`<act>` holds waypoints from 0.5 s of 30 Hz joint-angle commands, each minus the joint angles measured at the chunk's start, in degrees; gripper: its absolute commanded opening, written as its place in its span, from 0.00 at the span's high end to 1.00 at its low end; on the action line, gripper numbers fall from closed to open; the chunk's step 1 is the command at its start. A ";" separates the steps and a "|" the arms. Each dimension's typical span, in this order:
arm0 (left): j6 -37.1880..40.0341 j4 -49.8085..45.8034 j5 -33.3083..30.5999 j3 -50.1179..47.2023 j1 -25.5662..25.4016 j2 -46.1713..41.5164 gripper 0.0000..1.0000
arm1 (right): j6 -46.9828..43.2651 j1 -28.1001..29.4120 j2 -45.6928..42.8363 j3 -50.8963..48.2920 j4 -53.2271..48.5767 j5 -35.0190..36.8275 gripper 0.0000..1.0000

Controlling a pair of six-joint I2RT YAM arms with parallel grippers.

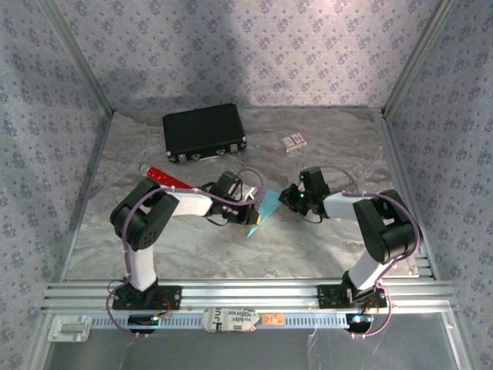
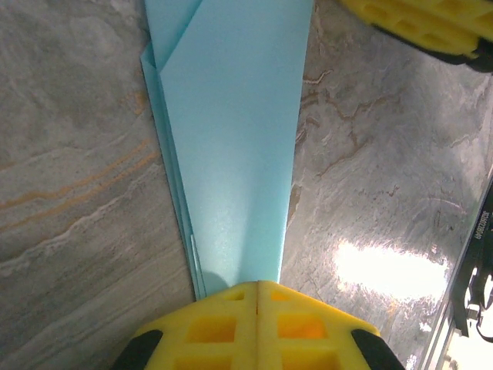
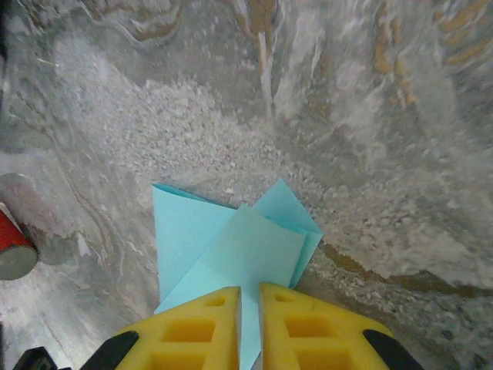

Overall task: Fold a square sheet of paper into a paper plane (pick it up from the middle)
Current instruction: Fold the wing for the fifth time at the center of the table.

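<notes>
The grey marbled surface (image 1: 192,247) lies under both hands. The half-folded light cyan-blue paper dart (image 2: 231,139) stretches forward from the left hand (image 2: 256,297), which is clenched on its narrow end. The right hand (image 3: 249,308) reaches for the opposite, layered end. To crease well, I judge both should hold the paper taut and flat, edges aligned.

Top view: soft, dimmish overhead light, cool bluish cast. Brightest patch high on patterned back wall (image 1: 239,31), darker shadow patches beside it. Diffuse shadows on grey marbled tabletop (image 1: 323,247). Detail coarse.
Left wrist view: blown-out white glare on tabletop at right. Light cyan-blue folded paper sheet (image 2: 231,154) evenly lit, slight sheen.
Right wrist view: tabletop smeared toward top corners. Red tube end (image 3: 11,243) out of focus.
</notes>
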 commanded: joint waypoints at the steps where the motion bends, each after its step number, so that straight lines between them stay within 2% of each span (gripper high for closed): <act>1: 0.81 -10.70 0.43 -3.16 -0.67 3.64 1.00 | 0.23 -0.12 -3.82 -0.65 -0.59 2.04 0.85; 5: 0.90 -10.71 0.43 -3.15 -0.65 3.50 1.00 | -0.12 2.24 -4.56 -0.01 0.21 0.99 0.84; 10: 0.84 -10.68 0.53 -3.07 -0.68 3.63 1.00 | -0.45 6.24 0.54 3.28 0.08 1.00 0.84; 15: 0.63 -10.84 0.51 -2.88 -0.70 3.66 1.00 | -0.78 5.74 4.81 4.01 -1.02 2.80 0.85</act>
